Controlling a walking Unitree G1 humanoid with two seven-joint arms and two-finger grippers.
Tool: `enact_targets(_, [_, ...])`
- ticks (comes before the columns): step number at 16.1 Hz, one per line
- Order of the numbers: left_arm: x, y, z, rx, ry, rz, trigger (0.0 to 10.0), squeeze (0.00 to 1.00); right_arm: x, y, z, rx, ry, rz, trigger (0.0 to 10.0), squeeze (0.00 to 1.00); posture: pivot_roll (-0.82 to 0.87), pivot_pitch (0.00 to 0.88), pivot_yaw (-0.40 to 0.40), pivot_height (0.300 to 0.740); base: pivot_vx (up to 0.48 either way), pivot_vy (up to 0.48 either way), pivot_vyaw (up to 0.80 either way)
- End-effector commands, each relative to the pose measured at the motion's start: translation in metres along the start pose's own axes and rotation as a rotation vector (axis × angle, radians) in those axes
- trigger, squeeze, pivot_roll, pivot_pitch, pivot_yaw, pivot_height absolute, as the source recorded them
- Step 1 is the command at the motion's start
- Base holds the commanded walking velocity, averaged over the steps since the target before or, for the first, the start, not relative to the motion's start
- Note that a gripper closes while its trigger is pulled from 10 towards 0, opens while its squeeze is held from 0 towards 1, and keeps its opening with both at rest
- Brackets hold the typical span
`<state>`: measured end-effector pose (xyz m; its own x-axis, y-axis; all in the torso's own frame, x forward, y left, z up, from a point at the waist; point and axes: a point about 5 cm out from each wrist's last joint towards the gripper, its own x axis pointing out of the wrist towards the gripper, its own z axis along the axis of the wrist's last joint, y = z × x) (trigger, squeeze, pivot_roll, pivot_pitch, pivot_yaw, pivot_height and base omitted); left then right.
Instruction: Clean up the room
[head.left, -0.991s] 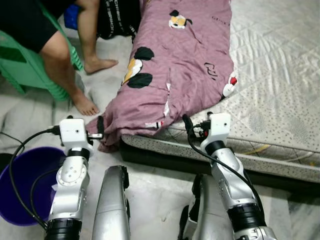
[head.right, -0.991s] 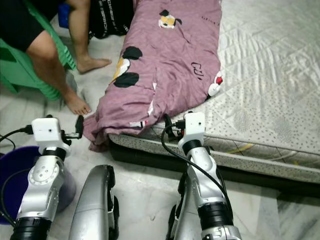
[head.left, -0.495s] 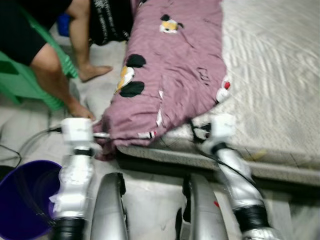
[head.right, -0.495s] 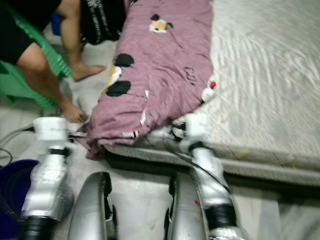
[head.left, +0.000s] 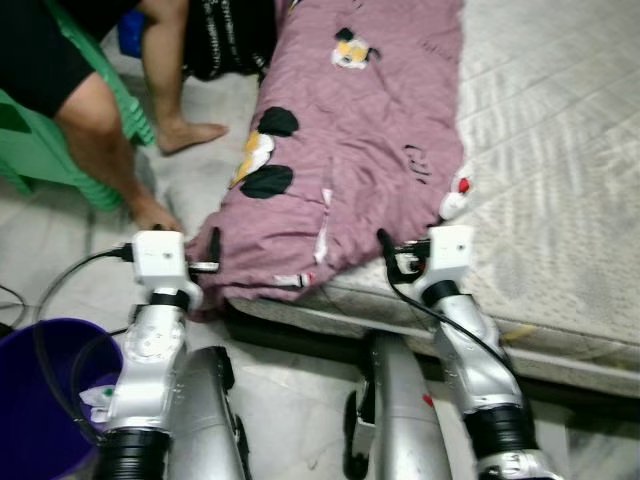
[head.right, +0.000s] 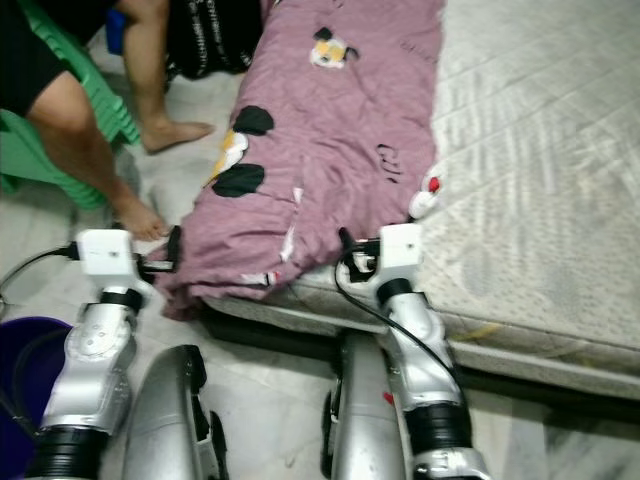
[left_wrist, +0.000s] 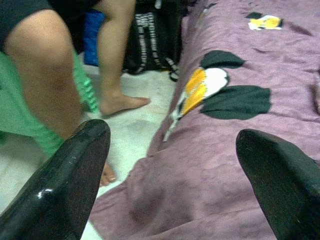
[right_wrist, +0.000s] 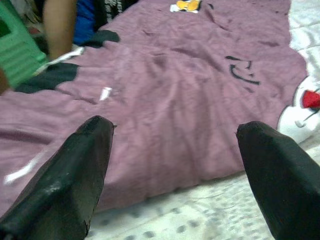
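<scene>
So the purple blanket (head.left: 340, 170) is slumped off the mattress (head.left: 560, 150) edge toward the floor. Left gripper (left_wrist: 172, 185) and right gripper (right_wrist: 175, 175) both have jaws spread wide, empty. It's soft, floppy stuff; I'd pinch the bunched near hem.

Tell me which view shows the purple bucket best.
The left eye view: the purple bucket sits on the floor beside the left arm, its rim and inside visible with a scrap of something pale in it. The right eye view catches just a sliver of it at the frame's edge, behind the arm.
</scene>
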<state>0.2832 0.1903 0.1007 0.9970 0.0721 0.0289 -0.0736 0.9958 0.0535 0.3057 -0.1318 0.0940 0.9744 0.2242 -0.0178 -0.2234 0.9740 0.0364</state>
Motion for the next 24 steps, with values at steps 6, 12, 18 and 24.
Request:
enact_targets(6, [-0.011, -0.004, 0.006, 0.006, 0.003, 0.026, 10.0, 0.00, 0.025, 0.014, -0.003, -0.008, 0.079, 0.138, 10.0, 0.00, 0.05, 0.248, -0.024, 0.563, 0.000, 0.000, 0.00])
enact_targets(12, [-0.043, 0.033, 0.009, 0.092, 0.038, 0.155, 10.0, 0.00, 0.058, 0.054, 0.009, -0.007, 0.040, 0.190, 10.0, 0.00, 0.18, 0.284, -0.052, 0.563, 0.000, 0.000, 0.00])
enact_targets(18, [-0.054, 0.032, 0.014, 0.092, 0.039, 0.179, 10.0, 0.00, 0.068, 0.058, -0.006, -0.186, 0.239, 0.044, 10.0, 0.00, 0.23, 0.297, -0.074, 0.563, 0.000, 0.000, 0.00])
enact_targets(24, [-0.050, 0.029, 0.013, 0.086, 0.055, 0.172, 10.0, 0.00, 0.052, 0.019, -0.037, -0.013, 0.473, -0.240, 0.0, 0.00, 0.22, 0.285, -0.070, 0.563, 0.000, 0.000, 0.00])
